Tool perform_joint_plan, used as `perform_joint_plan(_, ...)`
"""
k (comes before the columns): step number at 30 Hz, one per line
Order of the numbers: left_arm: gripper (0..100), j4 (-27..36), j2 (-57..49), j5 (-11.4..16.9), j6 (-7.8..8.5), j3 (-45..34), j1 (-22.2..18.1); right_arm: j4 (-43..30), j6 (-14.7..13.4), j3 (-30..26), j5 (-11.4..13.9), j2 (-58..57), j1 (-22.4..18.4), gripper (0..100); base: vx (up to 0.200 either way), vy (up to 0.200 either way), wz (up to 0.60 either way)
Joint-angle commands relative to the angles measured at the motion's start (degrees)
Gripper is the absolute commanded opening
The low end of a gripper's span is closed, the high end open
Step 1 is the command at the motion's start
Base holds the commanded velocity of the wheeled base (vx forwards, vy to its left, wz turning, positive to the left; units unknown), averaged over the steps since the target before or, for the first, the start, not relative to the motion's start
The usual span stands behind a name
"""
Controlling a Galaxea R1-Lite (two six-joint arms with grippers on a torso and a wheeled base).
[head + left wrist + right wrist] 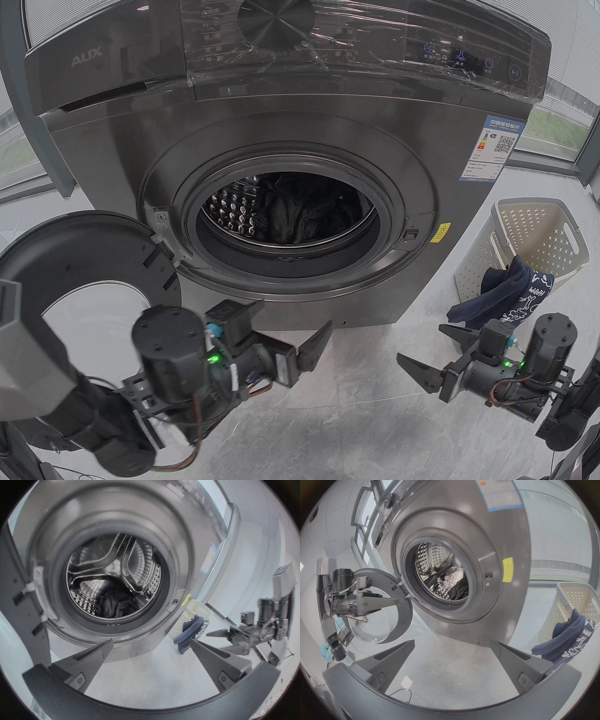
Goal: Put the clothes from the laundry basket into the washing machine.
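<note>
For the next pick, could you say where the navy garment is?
Head view: the navy garment drapes over the laundry basket rim, right of the washing machine, near the right end effector.

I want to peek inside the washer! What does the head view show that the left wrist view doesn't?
Head view, not left wrist view: the knob and lit buttons on top. Left wrist view, not head view: curved paddles inside the drum. Both: dark clothes in it, the blue garment hanging over the laundry basket, and the open right gripper.
</note>
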State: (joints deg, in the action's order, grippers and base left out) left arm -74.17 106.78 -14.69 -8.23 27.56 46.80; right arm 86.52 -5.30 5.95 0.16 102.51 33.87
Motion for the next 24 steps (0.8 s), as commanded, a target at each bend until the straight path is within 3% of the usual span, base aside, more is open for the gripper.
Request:
perform_joint_plan(1, 100, -1.1, -19.6, -0.1, -0.3, -13.9, 1.3, -2.0, 0.2, -5.9, -0.6, -14.0, -5.7, 100, 0.0, 0.0, 0.0)
perform_joint_plan(2, 100, -1.1, -19.6, -0.1, -0.3, -13.9, 1.3, -2.0, 0.2, -5.9, -0.6, -14.0, -5.7, 100, 0.0, 0.0, 0.0)
perform_joint_plan(3, 100, -0.9, -23.5, 0.0, -0.3, -17.5, -1.6, -4.3, 0.4, -5.9, -0.6, -17.5, -9.2, 100, -0.2, 0.0, 0.0)
perform_joint_plan(8, 100, -0.5, -28.0, 0.0, -0.12, -21.1, -2.9, -9.3, 0.3, -5.9, -0.7, -22.0, -10.9, 100, -0.08, 0.0, 0.0)
perform_joint_plan(9, 100, 1.0, -32.6, 0.7, 1.11, -25.8, -5.9, -18.6, -0.1, -5.9, -1.9, -27.0, -13.0, 100, 0.0, 0.0, 0.0)
perform_joint_plan(14, 100, 5.8, -40.0, 0.6, 1.64, -27.6, -9.4, -31.6, -0.2, -5.9, -4.6, -37.6, -14.4, 100, -0.12, 0.0, 0.0)
perform_joint_plan(16, 100, 13.3, -47.8, 1.0, 2.08, -27.6, -10.2, -39.5, 0.0, -5.9, -4.9, -46.1, -14.5, 100, -0.2, 0.0, 0.0)
perform_joint_plan(17, 100, 13.3, -47.8, 1.0, 2.08, -27.6, -10.2, -39.5, 0.0, -5.9, -4.9, -46.1, -14.5, 100, -0.2, 0.0, 0.0)
perform_joint_plan(18, 100, 21.3, -54.1, 1.0, 3.04, -27.6, -9.9, -46.4, 0.3, -5.9, -5.0, -53.5, -14.9, 100, -0.2, 0.0, 0.0)
perform_joint_plan(24, 100, 42.7, -74.0, 0.8, 3.39, -27.6, -10.6, -62.0, 1.3, -5.9, -6.5, -72.5, -18.2, 100, -0.067, 0.0, 0.0)
